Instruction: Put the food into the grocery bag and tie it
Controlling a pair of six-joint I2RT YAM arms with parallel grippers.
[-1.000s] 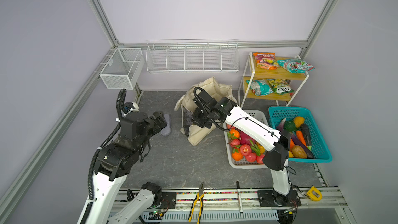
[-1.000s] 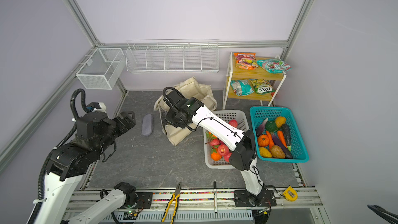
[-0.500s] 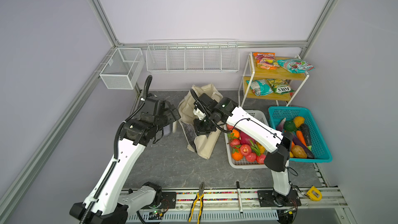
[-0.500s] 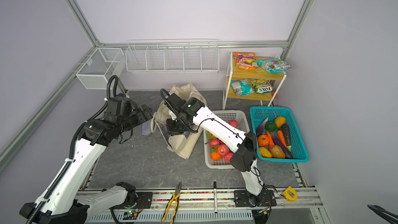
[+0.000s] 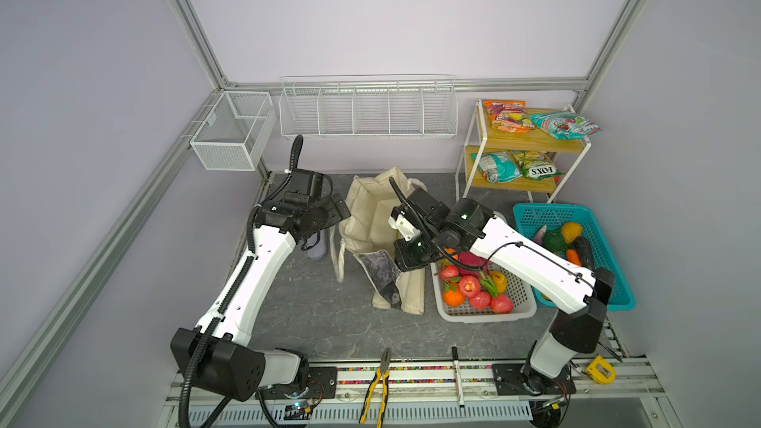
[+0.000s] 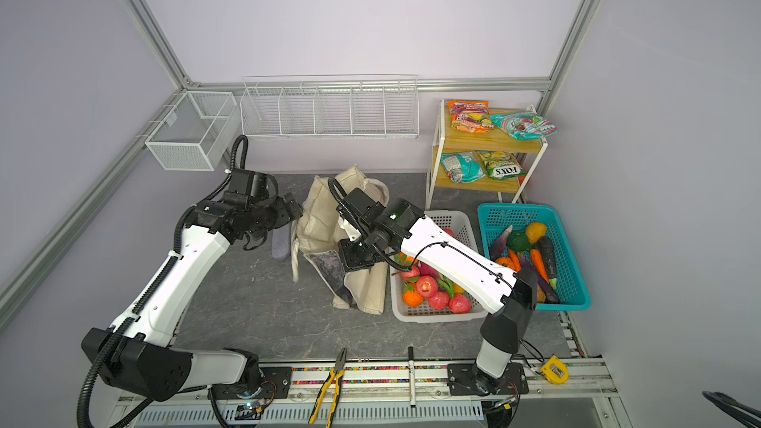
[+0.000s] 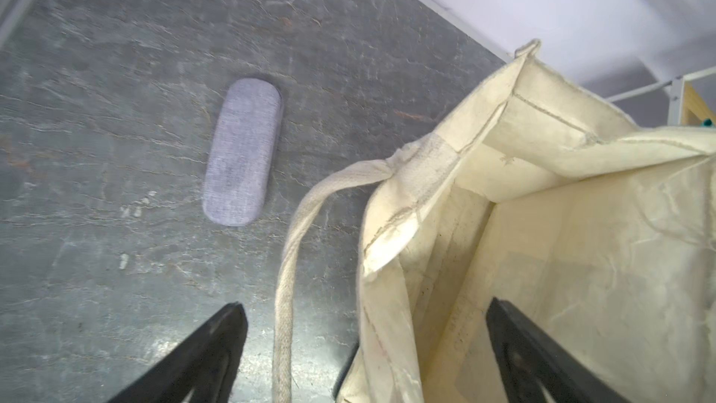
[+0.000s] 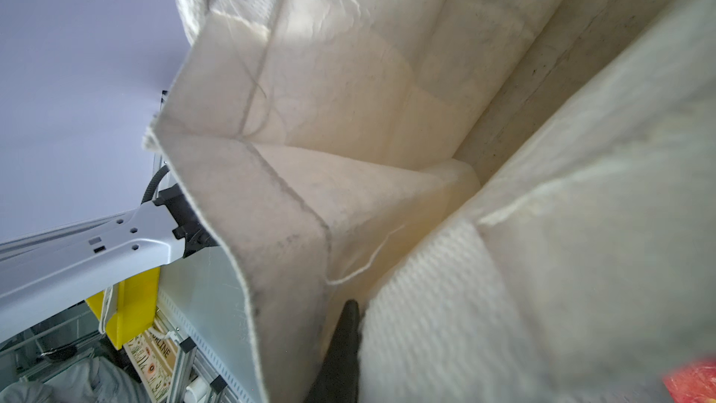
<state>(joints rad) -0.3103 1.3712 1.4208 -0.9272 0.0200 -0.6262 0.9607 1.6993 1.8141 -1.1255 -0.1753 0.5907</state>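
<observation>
The grocery bag stands slumped on the table between the two arms, its mouth partly open and no food visible inside it. The right pincer is closed on the bag's near wall and props that side up. The left pincer gapes wide and holds nothing; in the left wrist view its jaws straddle the opposite rim, with the strap hanging between them.

The canvas is limp, so a slip in the right pinch would likely let the mouth fold shut. If the left pincer closes here it may catch only the strap, or shove the bag toward the white basket and tip it.

A grey case lies on the table just beside the bag, under the left arm's reach, and could be knocked. The right arm stretches across the white basket and its fruit, blocking a straight pick. More vegetables sit in the teal basket, and snack packets lie on the shelf behind.
</observation>
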